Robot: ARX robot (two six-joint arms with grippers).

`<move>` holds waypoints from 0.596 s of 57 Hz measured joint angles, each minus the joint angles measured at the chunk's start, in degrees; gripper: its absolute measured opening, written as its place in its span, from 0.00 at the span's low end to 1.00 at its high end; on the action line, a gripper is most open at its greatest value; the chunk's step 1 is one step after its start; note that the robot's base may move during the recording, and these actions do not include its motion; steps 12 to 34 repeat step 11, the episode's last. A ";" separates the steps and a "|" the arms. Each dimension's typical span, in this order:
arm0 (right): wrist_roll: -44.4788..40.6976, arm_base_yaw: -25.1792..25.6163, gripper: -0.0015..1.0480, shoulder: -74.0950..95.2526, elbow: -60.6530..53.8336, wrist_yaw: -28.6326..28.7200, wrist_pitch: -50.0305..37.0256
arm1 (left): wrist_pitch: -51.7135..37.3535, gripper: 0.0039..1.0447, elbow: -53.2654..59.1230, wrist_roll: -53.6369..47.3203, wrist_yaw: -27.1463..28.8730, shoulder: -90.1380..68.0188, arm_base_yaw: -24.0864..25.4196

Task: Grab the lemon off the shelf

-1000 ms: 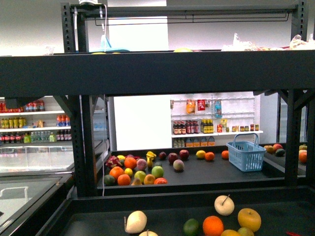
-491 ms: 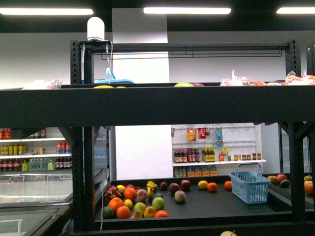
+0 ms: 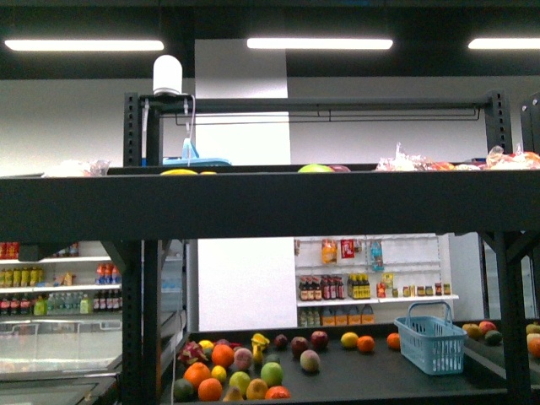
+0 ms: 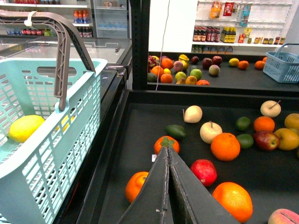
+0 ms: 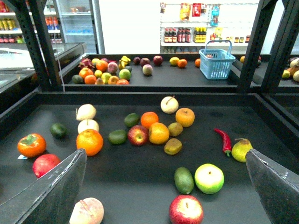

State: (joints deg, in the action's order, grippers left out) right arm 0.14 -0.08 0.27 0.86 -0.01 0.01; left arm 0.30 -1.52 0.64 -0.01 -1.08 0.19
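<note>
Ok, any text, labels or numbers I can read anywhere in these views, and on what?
None can be read.
Bottles on the far white shelves: labels too small and blurred.
Hanging packets above them: print blurred.
Small white tag by the persimmon: too small to read.
Basket, fruit: no text visible.

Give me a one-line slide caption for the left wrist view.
Lemon lying in the light-blue basket beside the black shelf, the left tool shut above scattered fruit.

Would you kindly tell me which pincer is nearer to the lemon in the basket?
Left. The left pincer, shut, sits just beside the basket holding the lemon; the right pincer, open, has neither in its view.
</note>
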 joint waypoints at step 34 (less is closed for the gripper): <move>0.00 0.00 0.98 0.00 0.00 0.00 0.00 | 0.02 0.02 0.76 -0.02 -0.04 0.76 0.00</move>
